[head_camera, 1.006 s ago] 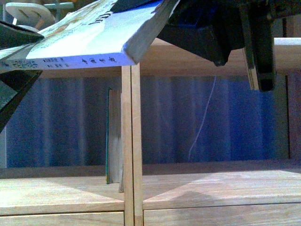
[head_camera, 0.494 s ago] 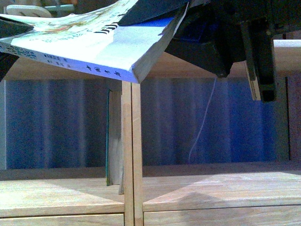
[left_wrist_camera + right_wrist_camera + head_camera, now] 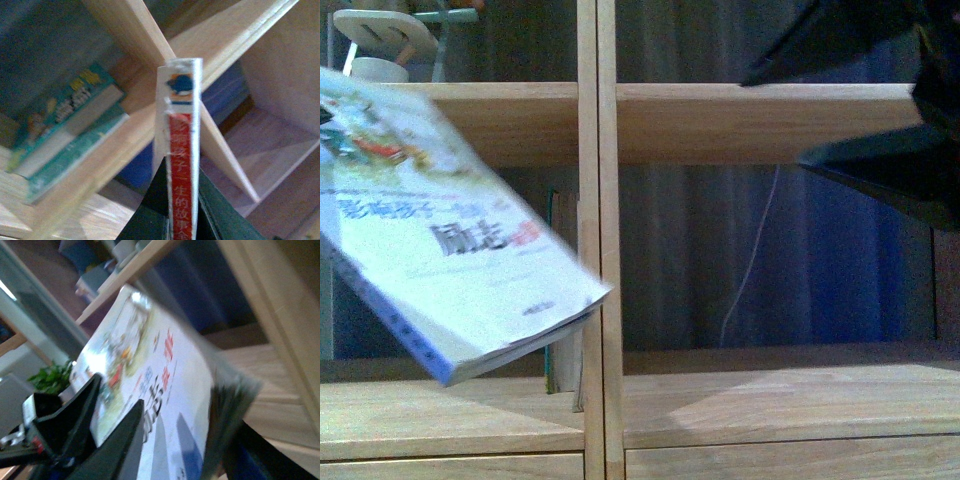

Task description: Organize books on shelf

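Note:
The thin paperback book (image 3: 450,250) hangs tilted in front of the shelf's left bay, its pale illustrated cover facing the front camera. My left gripper (image 3: 181,220) is shut on it, with the red-and-white spine (image 3: 181,150) between the jaws. A teal-covered book (image 3: 551,372) stands upright in that bay against the shelf's central divider (image 3: 598,200); the left wrist view shows its cover (image 3: 75,107). My right gripper (image 3: 775,120) is open at the upper right, apart from the paperback. In the right wrist view the paperback's cover (image 3: 150,385) lies ahead of the open gripper (image 3: 185,460).
A white object (image 3: 380,35) sits on the shelf's upper board at the left. Behind the open shelf hangs a blue curtain (image 3: 820,260) with a thin white cable (image 3: 750,270). Drawer fronts (image 3: 470,465) run below the lower board. A potted plant (image 3: 50,380) stands off to the side.
The paperback swung down from lying flat near the upper board to hanging tilted at the lower left. The right gripper came off its edge and drew back to the upper right.

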`<state>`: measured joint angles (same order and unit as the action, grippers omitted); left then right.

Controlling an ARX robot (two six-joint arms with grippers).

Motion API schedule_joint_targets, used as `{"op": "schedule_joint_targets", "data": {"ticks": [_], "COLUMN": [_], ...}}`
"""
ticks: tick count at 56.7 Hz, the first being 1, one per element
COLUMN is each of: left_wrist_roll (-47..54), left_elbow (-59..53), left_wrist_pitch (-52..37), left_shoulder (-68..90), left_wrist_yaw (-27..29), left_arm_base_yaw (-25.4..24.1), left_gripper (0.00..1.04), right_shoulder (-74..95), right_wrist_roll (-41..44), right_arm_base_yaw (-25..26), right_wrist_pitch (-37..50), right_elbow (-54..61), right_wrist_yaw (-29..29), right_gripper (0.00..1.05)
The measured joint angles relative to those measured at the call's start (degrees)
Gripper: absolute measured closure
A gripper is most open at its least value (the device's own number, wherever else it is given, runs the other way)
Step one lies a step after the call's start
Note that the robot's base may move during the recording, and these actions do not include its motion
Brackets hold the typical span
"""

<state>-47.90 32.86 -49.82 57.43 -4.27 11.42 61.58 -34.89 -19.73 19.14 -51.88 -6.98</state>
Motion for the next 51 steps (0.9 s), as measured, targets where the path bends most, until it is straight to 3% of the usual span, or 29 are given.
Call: {"op": "schedule_joint_targets", "data": {"ticks": [8, 16, 25, 29, 36, 51], "left_wrist_roll": [11.4, 21.9, 32.4, 37.7, 46.2, 61.7], "left_elbow": [3.0, 3.9, 4.5, 5.3, 6.8, 12.1], "left_wrist_pitch": [7.8, 10.7, 11.5, 10.5, 6.8, 0.7], "left_shoulder": [-2.1, -2.5, -0.6, 1.3, 5.9, 16.1], "left_wrist_yaw": [-2.6, -5.3, -9.2, -10.8, -11.2, -13.2], "left_arm_base_yaw": [-8.1, -15.0, -20.9, -22.6, -23.5, -19.3], "left_gripper": [0.98, 0.98, 0.98, 0.98, 0.98, 0.98], "right_shoulder": [2.0, 3.5, 3.8, 3.1, -1.2, -8.5], "right_wrist_roll": [3.9, 6.0, 6.7, 13.6, 26.6, 33.4], "right_arm_base_yaw": [13.0, 20.7, 22.1, 22.3, 20.0, 19.8], "right_wrist_pitch": [-2.2, -5.0, -5.3, -1.6, 4.3, 10.1], "right_elbow": [0.6, 2.9, 3.7, 5.5, 14.1, 28.4], "right_wrist_yaw": [6.3, 9.3, 9.4, 5.6, 6.6, 6.8], "right_gripper": [0.07, 0.07, 0.07, 0.16, 0.35, 0.77]}}
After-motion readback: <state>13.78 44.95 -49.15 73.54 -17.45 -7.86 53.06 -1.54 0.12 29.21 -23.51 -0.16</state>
